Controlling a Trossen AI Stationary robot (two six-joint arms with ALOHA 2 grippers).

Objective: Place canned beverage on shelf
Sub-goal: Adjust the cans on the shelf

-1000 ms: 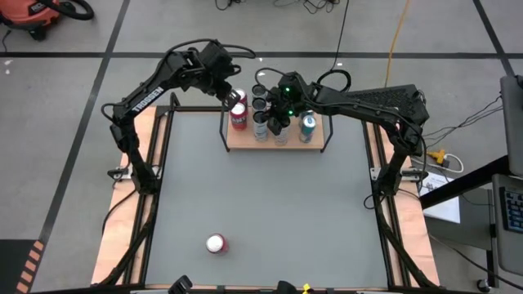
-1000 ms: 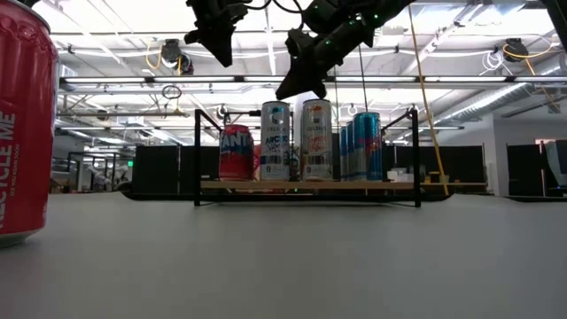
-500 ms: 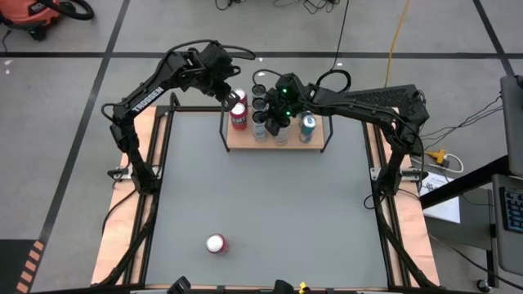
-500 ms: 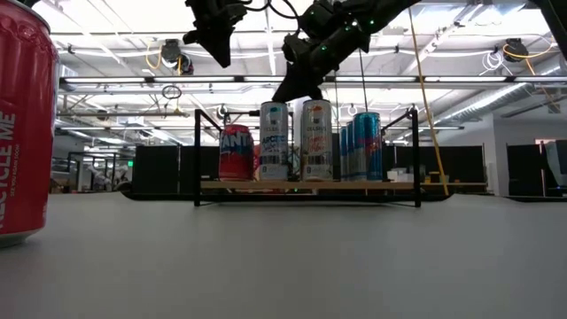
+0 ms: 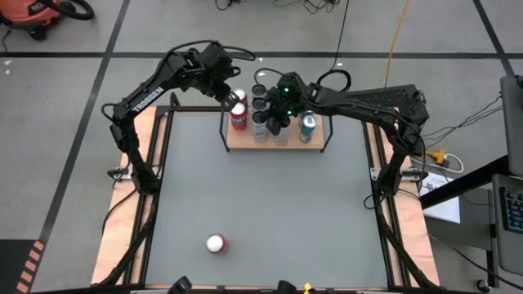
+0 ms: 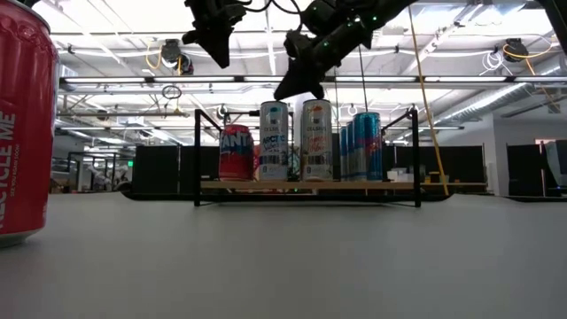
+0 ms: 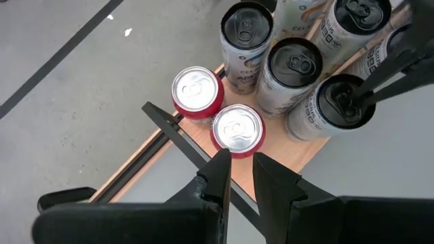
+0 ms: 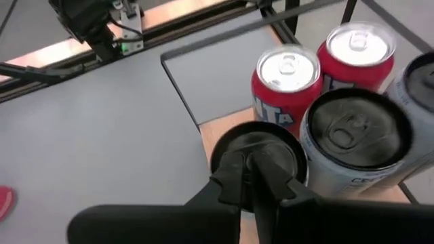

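The shelf [image 5: 275,135] stands at the far edge of the grey bench [image 5: 261,204], carrying two red cans [image 7: 237,129] at its left end, tall silver and black-topped cans [image 8: 356,135] in the middle and blue ones [image 6: 361,146] toward the right. One more red can [image 5: 215,243] stands alone near the bench's front edge, well apart from the shelf. The left claw [image 7: 241,163] hangs above the red cans, clenched with only a thin slit between its fingers and holding nothing, while the right claw [image 8: 254,169] hangs just over a black-topped can, likewise clenched and empty.
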